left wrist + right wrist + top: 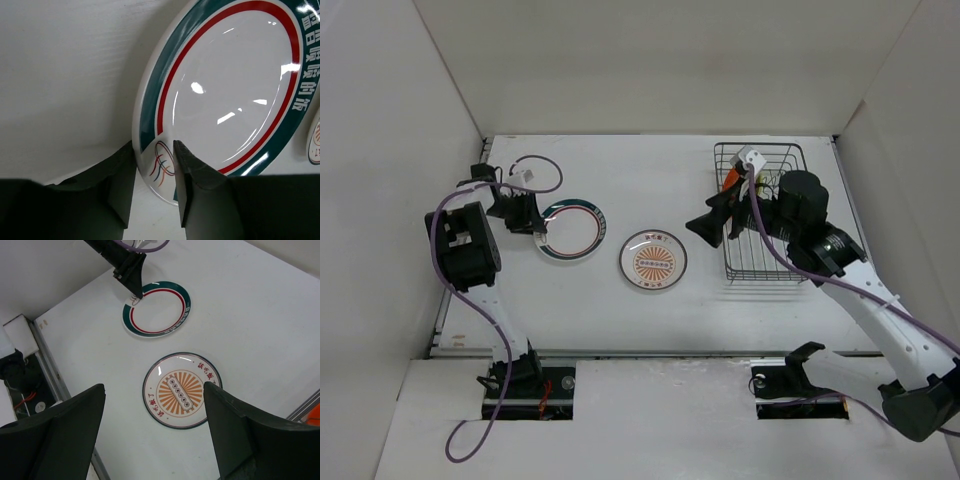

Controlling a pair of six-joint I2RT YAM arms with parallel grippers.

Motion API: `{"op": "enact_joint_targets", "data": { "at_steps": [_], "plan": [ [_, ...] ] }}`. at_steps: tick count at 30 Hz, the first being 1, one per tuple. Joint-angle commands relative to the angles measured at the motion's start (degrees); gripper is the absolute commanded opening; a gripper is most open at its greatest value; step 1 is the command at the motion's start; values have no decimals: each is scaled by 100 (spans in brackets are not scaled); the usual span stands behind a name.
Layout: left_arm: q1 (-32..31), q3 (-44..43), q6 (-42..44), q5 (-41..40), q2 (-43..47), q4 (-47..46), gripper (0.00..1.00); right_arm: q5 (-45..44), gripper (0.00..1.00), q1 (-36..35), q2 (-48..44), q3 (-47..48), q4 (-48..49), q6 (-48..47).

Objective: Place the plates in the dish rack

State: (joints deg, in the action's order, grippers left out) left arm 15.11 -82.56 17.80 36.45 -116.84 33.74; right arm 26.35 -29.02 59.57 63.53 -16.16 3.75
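The white plate with the green-and-red rim (572, 232) lies at the left of the table. My left gripper (538, 232) is closing on its left rim (160, 160), one finger outside the edge and one on the plate's face. The white sunburst plate (653, 259) lies flat at mid-table and also shows in the right wrist view (181, 390). My right gripper (703, 228) is open and empty, held above the table between that plate and the black wire dish rack (765, 265). An orange plate (730, 181) stands in the rack. The lime green plate is partly visible in the rack.
White walls enclose the table on the left, back and right. A purple cable (542, 165) loops behind the left arm. The right arm's body (802, 205) hangs over the rack. The table's left edge rail (50, 375) shows in the right wrist view.
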Motion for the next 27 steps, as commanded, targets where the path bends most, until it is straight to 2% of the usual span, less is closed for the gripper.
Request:
{"op": "enact_joint_targets", "data": {
  "at_steps": [1, 5, 7, 13, 18, 19, 22, 27],
  "plan": [
    [0, -111, 83, 223, -111, 212, 31, 37, 84, -52, -104, -86, 210, -111],
    [0, -111, 22, 223, -164, 160, 13, 37, 84, -104, -104, -148, 263, -6],
    [0, -111, 22, 293, -226, 160, 0, 37, 84, -104, -104, -209, 316, -6],
    [0, -470, -31, 1221, -217, 448, 0, -85, 84, -104, 28, -587, 728, 222],
    [0, -1190, -224, 1549, 283, 625, 0, -86, 84, -157, 266, -640, 1009, 336],
    [0, -1435, -294, 1663, 676, 625, 0, -8, 84, -157, 396, -692, 1253, 398],
    [0, -1621, -295, 1812, 855, 721, 0, 229, 84, -209, 529, -693, 1561, 460],
    [-412, -1939, 486, 2593, 1241, 1827, 0, 573, 84, -342, 1126, -386, 2178, 583]
  ]
}}
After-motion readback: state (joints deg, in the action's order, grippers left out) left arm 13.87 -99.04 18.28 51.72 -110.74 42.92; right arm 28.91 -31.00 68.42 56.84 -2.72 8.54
